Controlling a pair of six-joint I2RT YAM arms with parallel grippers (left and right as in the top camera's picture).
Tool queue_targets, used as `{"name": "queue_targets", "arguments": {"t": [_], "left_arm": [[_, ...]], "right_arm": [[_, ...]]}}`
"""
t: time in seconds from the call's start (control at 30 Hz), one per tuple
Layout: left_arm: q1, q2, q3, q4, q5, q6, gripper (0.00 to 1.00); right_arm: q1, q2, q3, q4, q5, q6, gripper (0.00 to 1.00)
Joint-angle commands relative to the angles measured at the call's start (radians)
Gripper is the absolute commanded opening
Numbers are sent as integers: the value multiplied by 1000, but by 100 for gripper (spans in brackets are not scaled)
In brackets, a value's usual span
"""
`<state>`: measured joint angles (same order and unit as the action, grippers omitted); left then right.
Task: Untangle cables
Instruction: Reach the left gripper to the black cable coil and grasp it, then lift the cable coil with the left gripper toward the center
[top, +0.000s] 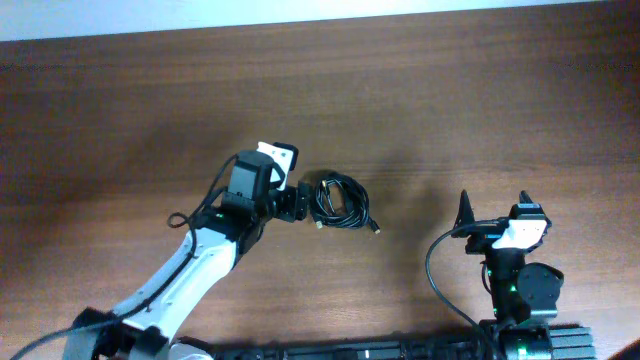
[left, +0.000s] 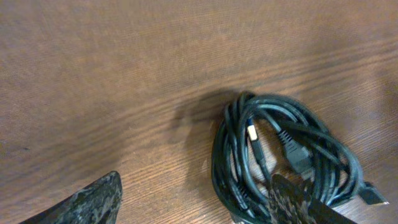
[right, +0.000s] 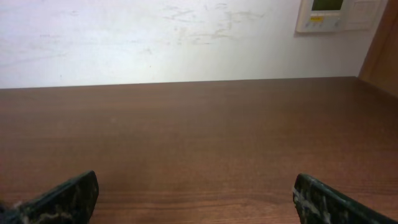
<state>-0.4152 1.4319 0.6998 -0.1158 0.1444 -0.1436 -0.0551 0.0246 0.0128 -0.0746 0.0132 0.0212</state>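
**Cables just ahead of our left gripper, off toward one finger**

The cables (top: 340, 204) lie as one tight black coil near the middle of the table (top: 120, 100). Our left gripper (top: 297, 203) is right at the coil's near edge. In the left wrist view the jaws stand wide apart with the coil's left part in view between them. The cables (left: 280, 155) sit off-centre there, under one finger (left: 298, 202) that overlaps their rim (we cannot tell from this angle whether it touches the cords or hangs just above them). So the gripper's centre line falls beside the coil, not across it.

Seen from overhead, the coil's long axis runs from upper left to lower right. It ends in a plug (top: 376, 229) that points toward the right arm. Our right gripper (top: 493, 205) is well apart from the cables, spread wide and empty, facing bare wood. We judge the left arm much the nearer for a first hold.
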Motion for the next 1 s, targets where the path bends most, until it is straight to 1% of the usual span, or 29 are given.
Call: {"name": "queue_targets", "arguments": {"t": [0.0, 0.03, 0.07, 0.1, 0.17, 0.2, 0.27, 0.3, 0.33, 0.37, 0.4, 0.47, 0.5, 0.53, 0.57, 0.6, 0.67, 0.7, 0.73, 0.77, 0.8, 0.83, 0.87, 0.9, 0.97], "left_arm": [[-74, 105, 16, 48, -22, -2, 72], [-98, 126, 16, 61, -23, -1, 76], [-116, 151, 16, 80, -23, 2, 77], [-120, 161, 16, 87, -25, 3, 75], [-119, 174, 15, 57, -104, 2, 60], [-119, 190, 15, 55, -104, 2, 60], [-120, 237, 15, 63, -104, 2, 50], [-120, 255, 15, 62, -109, 2, 36], [-120, 254, 16, 57, -114, 2, 15], [-119, 249, 16, 61, -141, 2, 4], [-119, 225, 24, 24, -251, 2, 0], [-119, 159, 50, -90, -455, 3, 0], [-119, 107, 61, -142, -606, 36, 0], [-119, 61, 61, -158, -697, 94, 0], [-119, 32, 61, -158, -717, 115, 9], [-119, 14, 61, -156, -708, 114, 52], [-119, 14, 60, -167, -592, 111, 75], [-119, 14, 60, -171, -566, 40, 80], [-119, 14, 60, -189, -566, -130, 99], [-119, 14, 60, -229, -561, -337, 99], [-119, 14, 60, -320, -525, -621, 99], [-119, 14, 60, -373, -474, -829, 99], [-119, 14, 60, -369, -426, -908, 99], [-119, 14, 60, -349, -401, -908, 99], [-119, 15, 60, -342, -396, -907, 99]], "right_arm": [[8, -5, -7, -4, -2, -6, 98], [8, -5, -7, -4, -2, -6, 99], [8, -5, -7, -4, -2, -6, 98], [8, -5, -7, -4, -2, -6, 98], [8, -5, -7, -4, -2, -6, 99], [8, -5, -7, -4, -2, -6, 98], [8, -5, -7, -4, -2, -6, 99], [8, -5, -7, -4, -2, -6, 98], [8, -5, -7, -4, -2, -6, 98], [8, -5, -7, -4, -2, -6, 99], [8, -5, -7, -4, -2, -6, 99], [8, -5, -7, -4, -2, -6, 99], [8, -5, -7, -4, -2, -6, 98], [8, -5, -7, -4, -2, -6, 98], [8, -5, -7, -4, -2, -6, 98], [8, -5, -7, -4, -2, -6, 98], [8, -5, -7, -4, -2, -6, 98], [8, -5, -7, -4, -2, -6, 98], [8, -5, -7, -4, -2, -6, 98], [8, -5, -7, -4, -2, -6, 99], [8, -5, -7, -4, -2, -6, 98], [8, -5, -7, -4, -2, -6, 98], [8, -5, -7, -4, -2, -6, 98], [8, -5, -7, -4, -2, -6, 98], [8, -5, -7, -4, -2, -6, 98]]}}
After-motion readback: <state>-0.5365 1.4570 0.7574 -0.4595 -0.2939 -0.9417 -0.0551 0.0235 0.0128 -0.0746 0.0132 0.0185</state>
